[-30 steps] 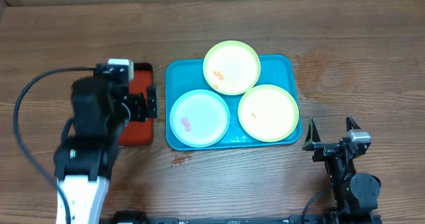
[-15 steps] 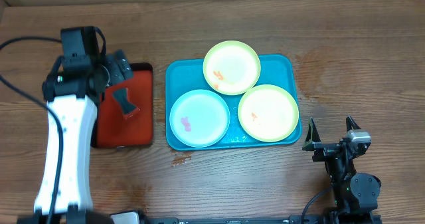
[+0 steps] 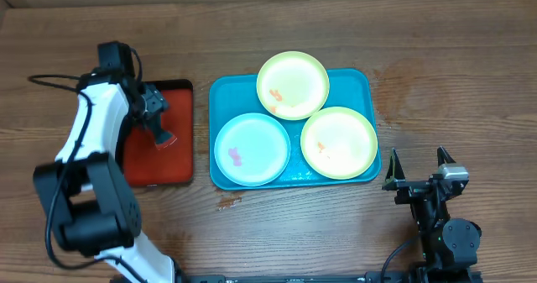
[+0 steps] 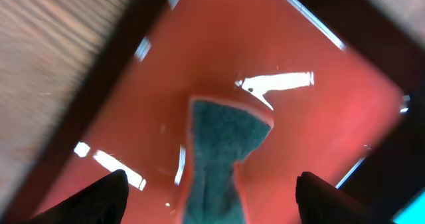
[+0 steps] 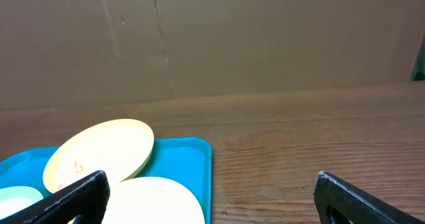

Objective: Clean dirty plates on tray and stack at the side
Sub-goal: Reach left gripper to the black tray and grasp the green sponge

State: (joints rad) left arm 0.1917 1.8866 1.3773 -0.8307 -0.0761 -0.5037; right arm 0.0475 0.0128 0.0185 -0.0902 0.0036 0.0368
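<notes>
Three plates lie on the turquoise tray [image 3: 222, 91]: a light blue plate [image 3: 252, 149] at front left, a yellow-green plate [image 3: 292, 85] at the back and another yellow-green plate [image 3: 338, 143] at front right, each with small smears. My left gripper [image 3: 155, 119] hangs over a red tray, open. In the left wrist view its fingers [image 4: 99, 201] stand apart on either side of a teal sponge [image 4: 222, 151] without touching it. My right gripper [image 3: 418, 167] rests open near the front right, to the right of the turquoise tray, with nothing between its fingers [image 5: 358, 197].
The red tray [image 3: 180, 161] with a black rim lies left of the turquoise tray and holds the sponge [image 3: 164, 138]. A brown cardboard wall [image 5: 212, 38] closes off the back of the wooden table [image 3: 436, 90]. A small stain [image 3: 228, 203] marks the wood in front.
My left arm has swung back and to the left, and its gripper has come down over the sponge on the red tray. The right arm and the plates have not moved.
</notes>
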